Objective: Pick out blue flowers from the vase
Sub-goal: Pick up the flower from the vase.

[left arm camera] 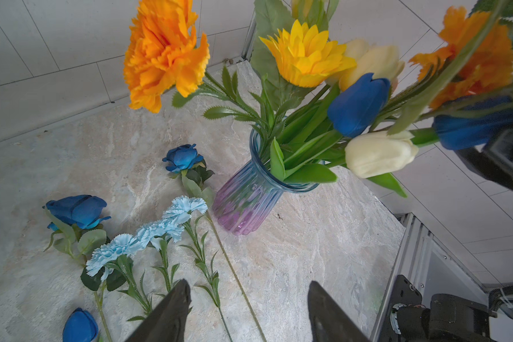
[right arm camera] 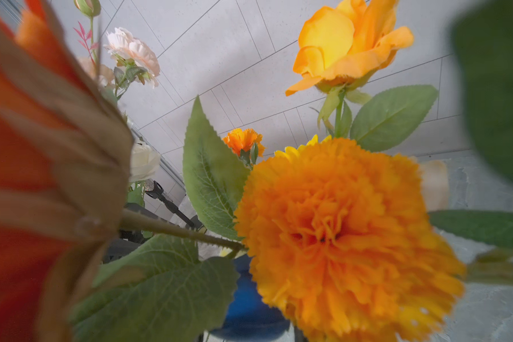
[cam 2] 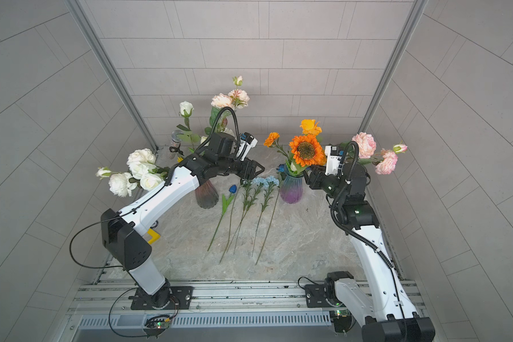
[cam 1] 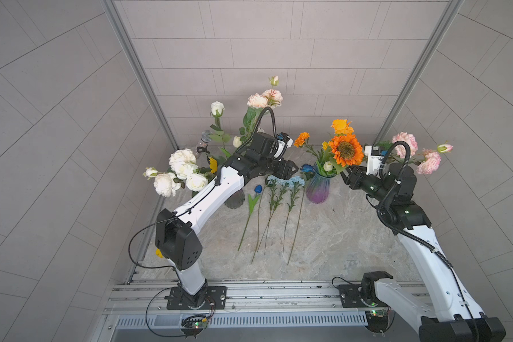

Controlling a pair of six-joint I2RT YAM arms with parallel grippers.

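Reaching into bouquet of vase (cam 1: 317, 189), centre-right: right claw (cam 1: 344, 175), grip cannot tell. Left claw (left arm camera: 248, 285) released, hovering over blue flowers (left arm camera: 157, 231) laid in row on bench (cam 1: 338, 237), apart as sorted. Blue tulip (left arm camera: 357, 105) not yet out.

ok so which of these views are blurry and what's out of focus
right wrist view: the orange carnation up close is soft, the sunflower back a smear; left wrist view: light blue carnations crisp, the blue bloom nearest the lens blurred; both top views sharp, evenly lit
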